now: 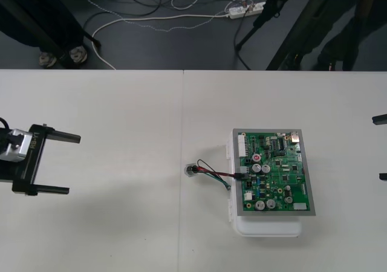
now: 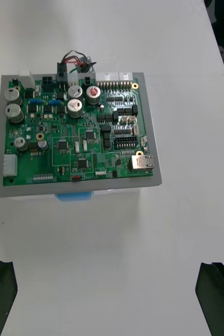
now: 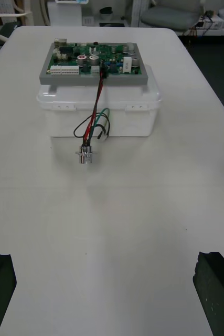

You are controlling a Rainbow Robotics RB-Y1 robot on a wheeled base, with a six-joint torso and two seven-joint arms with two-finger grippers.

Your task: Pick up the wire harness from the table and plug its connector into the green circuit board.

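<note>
Harness long axis left-right: socket on table toward left arm, plug seated in board near edge. Left wrist view: wires climb from table up white base carrying board. Left gripper spread wide, moving at left. Right gripper spread wide at right edge.

I saw the green circuit board lying flat on its white base. The wire harness had its black plug seated at the board's left edge. Its red, black and green wires drooped to the table, where the round metal socket rested near the base.
</note>
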